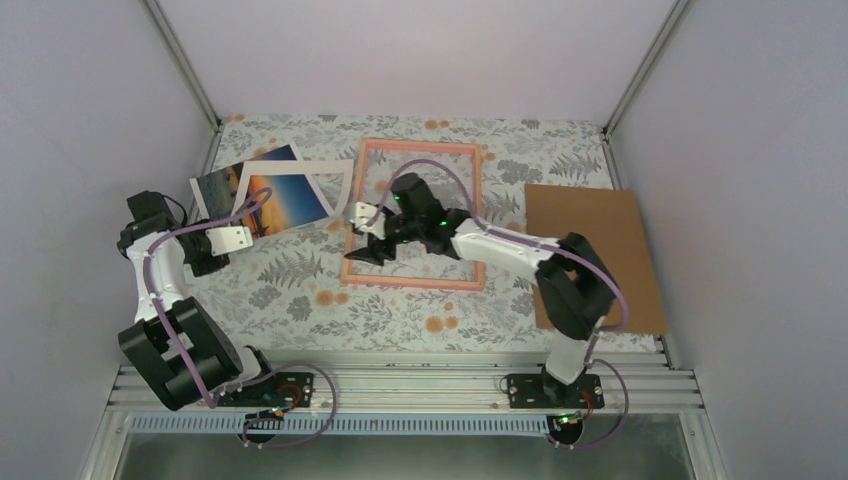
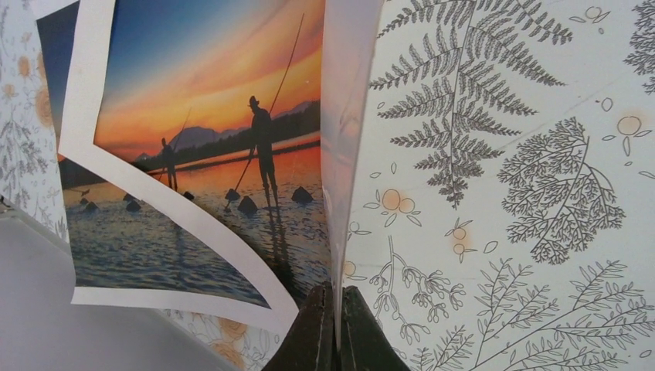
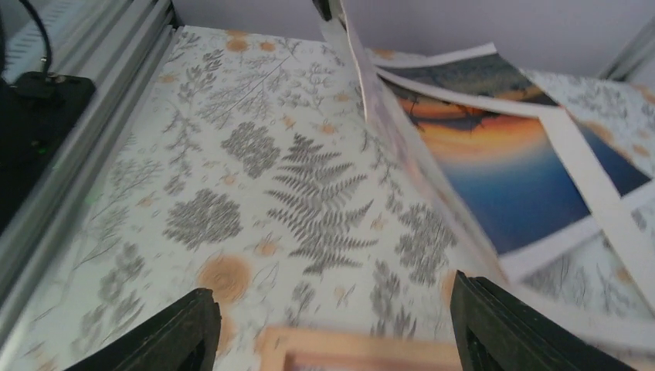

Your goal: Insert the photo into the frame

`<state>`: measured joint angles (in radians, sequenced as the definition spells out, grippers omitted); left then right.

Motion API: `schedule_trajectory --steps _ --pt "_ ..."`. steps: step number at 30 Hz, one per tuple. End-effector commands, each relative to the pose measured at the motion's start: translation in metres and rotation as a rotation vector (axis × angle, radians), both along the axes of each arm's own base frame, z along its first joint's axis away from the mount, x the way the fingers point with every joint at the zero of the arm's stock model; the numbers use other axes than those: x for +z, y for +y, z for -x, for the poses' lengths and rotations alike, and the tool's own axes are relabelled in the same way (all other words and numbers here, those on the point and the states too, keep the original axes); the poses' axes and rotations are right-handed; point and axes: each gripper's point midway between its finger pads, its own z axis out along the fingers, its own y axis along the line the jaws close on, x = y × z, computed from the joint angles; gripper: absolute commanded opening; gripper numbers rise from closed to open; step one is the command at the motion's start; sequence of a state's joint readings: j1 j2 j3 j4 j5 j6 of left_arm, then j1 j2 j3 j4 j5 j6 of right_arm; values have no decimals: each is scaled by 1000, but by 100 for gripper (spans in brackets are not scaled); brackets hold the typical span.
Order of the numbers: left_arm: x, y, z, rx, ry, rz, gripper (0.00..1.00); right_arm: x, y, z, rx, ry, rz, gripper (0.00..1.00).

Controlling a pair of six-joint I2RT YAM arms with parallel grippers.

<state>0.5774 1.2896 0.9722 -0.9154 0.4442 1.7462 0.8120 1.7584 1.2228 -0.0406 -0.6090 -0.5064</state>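
The photo (image 1: 287,198), a glossy sunset print, lies at the back left of the table. The cream-white mat board (image 1: 341,183) rests across it. My left gripper (image 1: 243,236) is shut on the photo's near edge, which curls up between the jaws in the left wrist view (image 2: 337,328). The print (image 2: 208,116) and a mat strip (image 2: 193,224) lie to their left. The pink frame (image 1: 415,282) lies flat in the middle. My right gripper (image 1: 362,235) is open and empty over the frame's left edge. In the right wrist view it (image 3: 340,332) hovers above a frame corner (image 3: 347,357), with the photo (image 3: 510,185) ahead.
A plain brown backing board (image 1: 595,255) lies at the right of the table. The floral tablecloth (image 1: 300,290) covers the table. Grey walls and aluminium posts close in the back and sides. An aluminium rail (image 1: 400,385) runs along the near edge.
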Motion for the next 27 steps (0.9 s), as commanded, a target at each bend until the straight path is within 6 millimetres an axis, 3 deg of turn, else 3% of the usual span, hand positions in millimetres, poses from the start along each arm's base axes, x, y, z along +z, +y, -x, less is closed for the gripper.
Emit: schedule_trajectory --steps 1,9,15,20,23,27 --pt "1 -10 6 -30 12 26 3 24 40 -30 -12 -189 -67 74" --pt "0 -7 3 -32 12 18 2 13 79 -33 1 -210 -64 56" --pt "0 -6 2 -32 12 12 2 -7 90 -41 -13 -205 -21 32" --pt "-3 -6 3 -29 16 8 3 1 97 -33 45 -166 -32 23" --pt "-1 -5 3 -18 13 9 6 7 99 -32 48 -161 -37 5" --pt "1 5 3 9 0 -13 18 8 96 -46 5 -215 -13 4"
